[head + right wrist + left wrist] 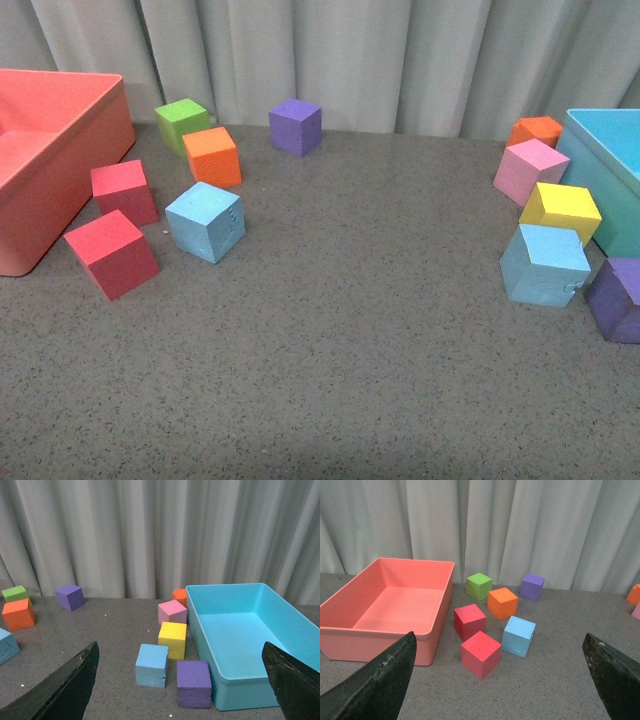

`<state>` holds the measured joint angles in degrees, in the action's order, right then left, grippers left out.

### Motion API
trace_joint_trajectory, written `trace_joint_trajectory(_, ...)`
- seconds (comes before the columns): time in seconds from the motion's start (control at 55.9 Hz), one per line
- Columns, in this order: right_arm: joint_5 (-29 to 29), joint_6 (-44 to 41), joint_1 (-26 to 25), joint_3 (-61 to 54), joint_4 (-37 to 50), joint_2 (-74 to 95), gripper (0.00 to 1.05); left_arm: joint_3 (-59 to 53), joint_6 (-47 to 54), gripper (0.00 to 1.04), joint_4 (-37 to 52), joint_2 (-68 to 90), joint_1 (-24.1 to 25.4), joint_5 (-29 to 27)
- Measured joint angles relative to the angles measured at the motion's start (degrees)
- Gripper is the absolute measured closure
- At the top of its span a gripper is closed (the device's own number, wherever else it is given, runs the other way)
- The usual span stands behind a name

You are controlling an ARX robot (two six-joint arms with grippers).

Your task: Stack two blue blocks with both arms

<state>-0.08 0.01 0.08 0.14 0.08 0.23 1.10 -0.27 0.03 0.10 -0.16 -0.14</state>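
Observation:
One blue block [206, 221] lies on the left of the table beside two red cubes; it also shows in the left wrist view [519, 636] and at the edge of the right wrist view [7, 646]. The other blue block [543, 265] lies on the right next to a yellow cube and a purple cube; it shows in the right wrist view [152, 665]. My left gripper [500, 690] is open and empty, well short of the left block. My right gripper [180, 690] is open and empty, short of the right block. Neither arm shows in the front view.
A salmon bin [95, 120] stands far left, a turquoise bin [600, 165] far right. Red cubes [112, 253], [124, 191], an orange cube [212, 155], a green cube [182, 121] and a purple cube [295, 126] lie left. Pink [530, 170], yellow [560, 210], orange [536, 130] and purple [615, 298] cubes lie right.

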Motion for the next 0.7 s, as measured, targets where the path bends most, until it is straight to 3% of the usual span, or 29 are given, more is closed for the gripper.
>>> trace_joint_trajectory(0.697,0.00,0.00,0.00,0.00,0.02,0.00,0.10,0.00,0.00,0.07,0.00,0.00,0.00,0.00)
